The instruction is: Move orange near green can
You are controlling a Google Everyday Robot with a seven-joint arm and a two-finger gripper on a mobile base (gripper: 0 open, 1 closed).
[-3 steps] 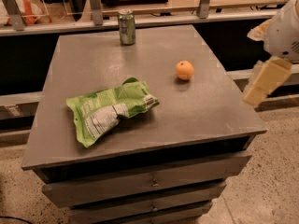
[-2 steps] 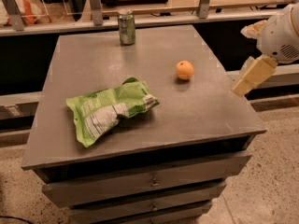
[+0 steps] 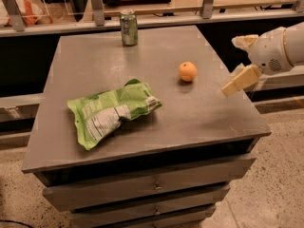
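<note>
The orange [image 3: 188, 71] sits on the grey table top [image 3: 199, 122], right of centre. The green can [image 3: 128, 27] stands upright near the table's far edge, well to the left of and behind the orange. My gripper [image 3: 235, 63] comes in from the right, over the table's right edge, to the right of the orange and apart from it. Its two cream fingers [image 3: 240, 80] are spread open and hold nothing.
A large flat light-green snack bag [image 3: 111, 110] lies on the left half of the table. The table has drawers [image 3: 152, 184] below its front edge. A rail with metal posts [image 3: 97, 4] runs behind it.
My gripper has moved left, from beyond the table's right side to over its right edge, closer to the orange. The orange, can and bag have not moved.
</note>
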